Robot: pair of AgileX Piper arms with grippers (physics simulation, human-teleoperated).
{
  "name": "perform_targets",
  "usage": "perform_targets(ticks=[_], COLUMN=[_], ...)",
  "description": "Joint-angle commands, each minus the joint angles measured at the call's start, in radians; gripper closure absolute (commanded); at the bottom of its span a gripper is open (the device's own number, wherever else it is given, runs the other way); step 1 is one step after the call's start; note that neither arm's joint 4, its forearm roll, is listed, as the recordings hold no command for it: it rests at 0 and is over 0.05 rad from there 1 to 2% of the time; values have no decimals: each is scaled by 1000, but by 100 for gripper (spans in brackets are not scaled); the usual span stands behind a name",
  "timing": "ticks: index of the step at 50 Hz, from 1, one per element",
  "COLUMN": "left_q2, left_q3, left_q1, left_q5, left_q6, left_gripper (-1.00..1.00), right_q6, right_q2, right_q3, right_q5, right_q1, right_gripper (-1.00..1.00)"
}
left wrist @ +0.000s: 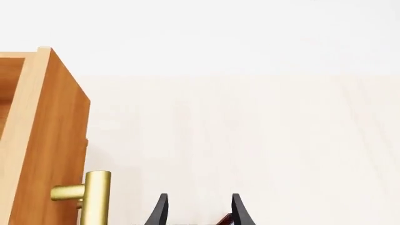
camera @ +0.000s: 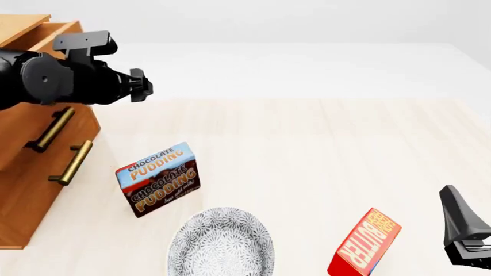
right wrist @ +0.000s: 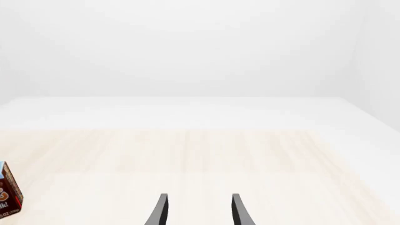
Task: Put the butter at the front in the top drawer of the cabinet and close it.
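Note:
One butter [camera: 367, 244], a red carton with white lettering, stands tilted on the table at the front right. The second carton is out of view. My right gripper [camera: 464, 230] is open and empty just right of it; its fingers [right wrist: 161, 211] point over bare table. The cabinet [camera: 23, 190] stands at the far left. Its top drawer [camera: 80, 75] is pulled out, with its brass handle [camera: 52, 129] below my left arm. My left gripper [camera: 142, 86] is open beside the drawer front [left wrist: 53, 140] and handle [left wrist: 93, 197]. A red sliver [left wrist: 225, 219] shows by one finger; I cannot tell what it is.
A brown-and-blue chocolate pudding box [camera: 157, 178] stands right of the cabinet; its edge shows in the right wrist view [right wrist: 7, 197]. A grey patterned plate [camera: 221, 244] lies at the front centre. The lower drawer's handle [camera: 73, 163] sits under the top one.

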Motion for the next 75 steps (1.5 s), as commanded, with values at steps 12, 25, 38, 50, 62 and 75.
perform_targets(ticks=[12, 25, 38, 50, 62, 75], left_q2=[-26, -52, -64, -61, -53, -53], left_q3=[60, 69, 78, 75, 78, 79], left_q1=[74, 111, 148, 181, 212, 248], left_q5=[-25, -17, -5, 2, 6, 17], left_q6=[16, 29, 42, 54, 59, 62], left_gripper=[-100, -100, -100, -100, -100, -100], right_q6=[0, 0, 0, 0, 0, 0], right_q2=[-1, -1, -1, -1, -1, -1], right_q3=[1, 1, 1, 1, 1, 1], right_q5=[1, 1, 1, 1, 1, 1], right_q1=[0, 0, 0, 0, 0, 0], right_gripper=[-100, -100, -100, -100, -100, -100])
